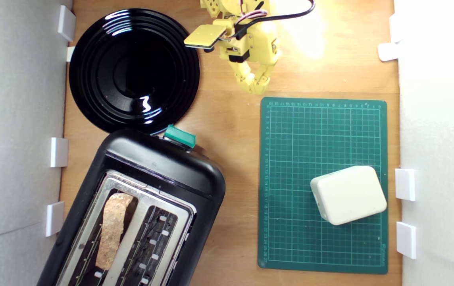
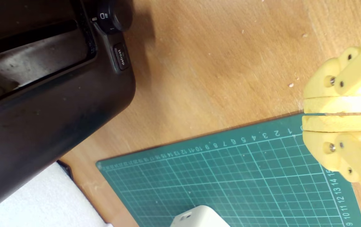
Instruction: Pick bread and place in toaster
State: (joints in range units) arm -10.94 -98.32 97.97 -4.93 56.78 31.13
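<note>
The bread (image 1: 112, 229), a brown-crusted slice, stands on edge in one of the two slots of the black toaster (image 1: 159, 167), the slot nearer the exterior view's left. The toaster has a silver top plate and a green lever knob (image 1: 179, 136). My yellow gripper (image 1: 255, 88) hangs at the back of the table, just past the green mat's far edge and well away from the toaster. Its fingers are pressed together with nothing between them, which the wrist view confirms at the gripper (image 2: 305, 114). The toaster's side with a dial (image 2: 57, 104) fills a corner of the wrist view.
A glossy black plate (image 1: 92, 91) lies behind the toaster. A green cutting mat (image 1: 290, 167) covers the exterior view's right half, with a cream rounded box (image 1: 348, 194) on it. White foam walls with clips (image 1: 405, 184) border both sides.
</note>
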